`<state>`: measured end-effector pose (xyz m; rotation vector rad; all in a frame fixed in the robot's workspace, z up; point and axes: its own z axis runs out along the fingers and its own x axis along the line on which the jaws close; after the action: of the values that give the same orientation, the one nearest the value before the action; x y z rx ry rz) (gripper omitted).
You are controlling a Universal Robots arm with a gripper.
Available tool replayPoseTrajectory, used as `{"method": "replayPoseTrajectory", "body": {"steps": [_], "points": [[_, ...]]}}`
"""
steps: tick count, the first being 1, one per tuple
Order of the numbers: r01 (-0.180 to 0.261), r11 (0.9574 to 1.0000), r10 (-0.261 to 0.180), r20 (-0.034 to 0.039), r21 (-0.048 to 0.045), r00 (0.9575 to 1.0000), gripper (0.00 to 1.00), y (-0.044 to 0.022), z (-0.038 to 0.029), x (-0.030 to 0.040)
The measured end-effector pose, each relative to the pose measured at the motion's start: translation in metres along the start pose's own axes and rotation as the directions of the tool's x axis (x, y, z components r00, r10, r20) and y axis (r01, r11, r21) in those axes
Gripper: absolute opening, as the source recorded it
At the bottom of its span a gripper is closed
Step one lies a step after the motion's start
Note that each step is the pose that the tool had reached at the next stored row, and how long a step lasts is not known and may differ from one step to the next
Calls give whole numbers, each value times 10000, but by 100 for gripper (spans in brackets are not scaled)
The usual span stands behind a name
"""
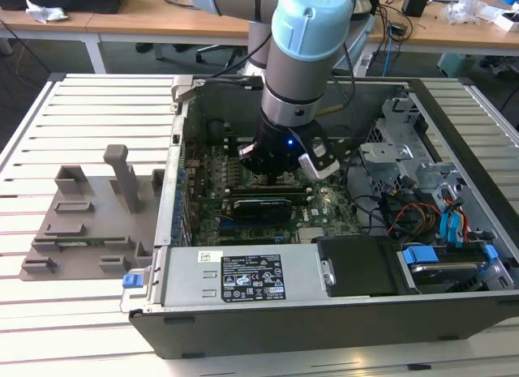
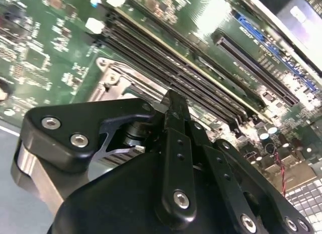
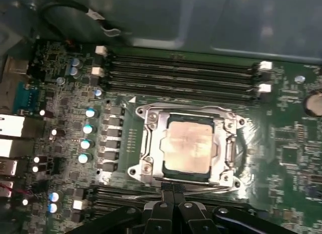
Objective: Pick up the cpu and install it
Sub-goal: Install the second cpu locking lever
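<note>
The cpu (image 3: 188,146) sits flat in its socket frame (image 3: 187,146) on the motherboard (image 3: 282,143), silver top up, roughly square, so no long axis to speak of. The frame's metal rim surrounds it on all four sides, and it looks seated rather than waiting to be picked. My gripper (image 3: 174,189) hangs just off the frame's edge, over one bank of memory slots, fingers (image 3: 168,193) drawn together to a thin seam and holding nothing. In the second wrist view the same pinched tips (image 2: 173,100) point down at the middle of the frame's side, close above the board.

Room to move? Tight. Memory slots run along the frame's far side, a row of capacitors (image 3: 86,143) flanks another, and more dark slots lie right under my fingers. In the exterior view I'm deep inside the computer case (image 1: 340,312), its walls all round (the power supply (image 1: 243,276) near the front wall), so up is the only free way.
</note>
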<state>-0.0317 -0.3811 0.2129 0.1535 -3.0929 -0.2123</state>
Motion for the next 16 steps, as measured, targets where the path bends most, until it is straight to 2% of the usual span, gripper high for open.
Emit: {"method": "replayPoseTrajectory", "body": {"steps": [3, 5, 6, 9, 11, 16], "points": [[4, 10000, -4, 6, -52, 10000, 11, -8, 36, 71], [6, 9999, -6, 14, -133, 10000, 11, -9, 46, 135], [10, 9998, -9, 21, -207, 10000, 11, -6, 56, 197], [13, 9996, -12, 29, -291, 10000, 11, 2, 87, 310], [15, 9995, -14, 32, -320, 10000, 11, 5, 100, 342], [17, 9994, -16, 30, -360, 10000, 11, 15, 136, 354]]}}
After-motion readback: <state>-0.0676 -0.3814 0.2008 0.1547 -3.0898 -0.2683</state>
